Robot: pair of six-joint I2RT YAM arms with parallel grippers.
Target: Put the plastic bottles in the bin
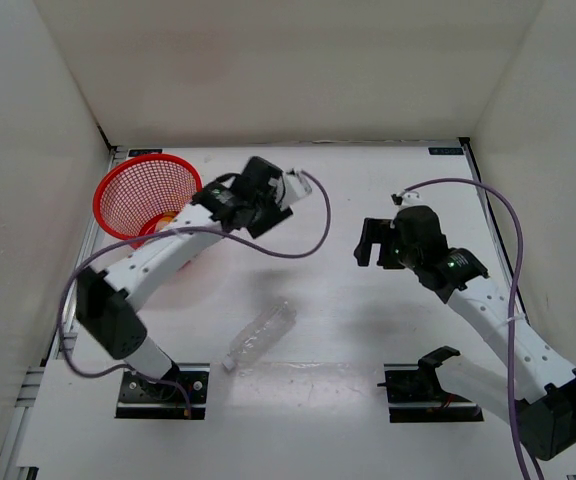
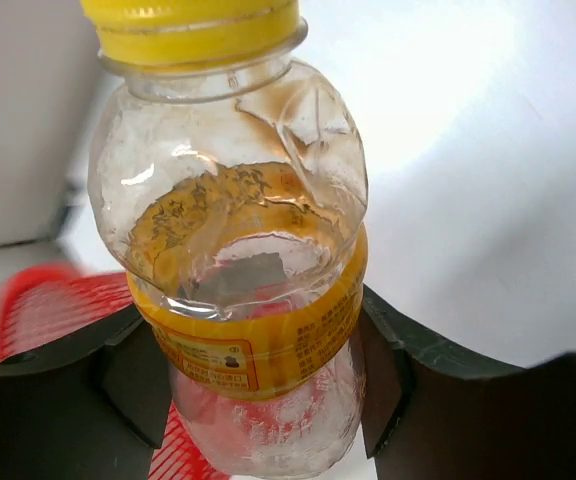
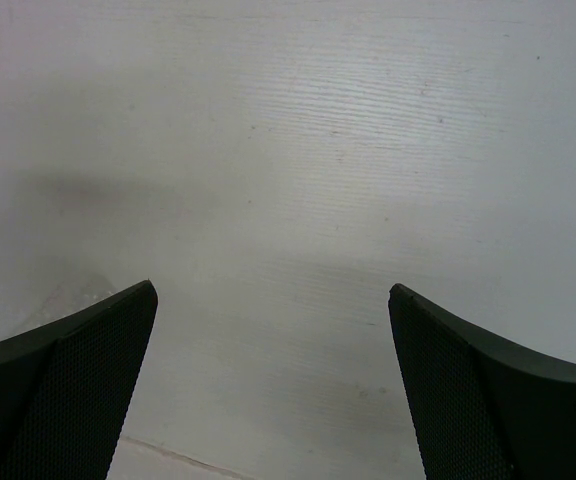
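White tabletop [image 1: 368,330] is nearly all your right wrist view takes in. The right gripper [image 3: 273,380] holds nothing, and its two dark fingers [image 3: 68,400] stand wide apart above the bare surface.

Only the left wrist view tells you what the left gripper [image 2: 258,370] has. It is clamped on the short clear bottle [image 2: 238,230], with a pad pressing the yellow label from each side. Past that bottle, low and to the left of the fingers, the bin [image 1: 118,190] shows as a blur of red mesh. From overhead the wrist hides the bottle itself, but you can see that this gripper hangs just beside the bin's rim, on the side facing the table's middle.

The overhead view alone shows the whole crinkled bottle [image 1: 260,335]; your right wrist view catches just a bit of it at lower left. It lies on the table well apart from both grippers, back toward the arm bases from the left gripper and roughly between the two arms.

Plain white walls [image 1: 268,70] close the table on three sides, and a purple cable [image 1: 508,230] loops off each arm.

The held bottle's long axis runs out from the fingers. Its yellow cap [image 2: 193,25] is at the far end and its base sits low between the pads. The crinkled bottle lies flat, with its long axis slanting from near-left to far-right in the overhead view. You cannot tell which end carries its cap.
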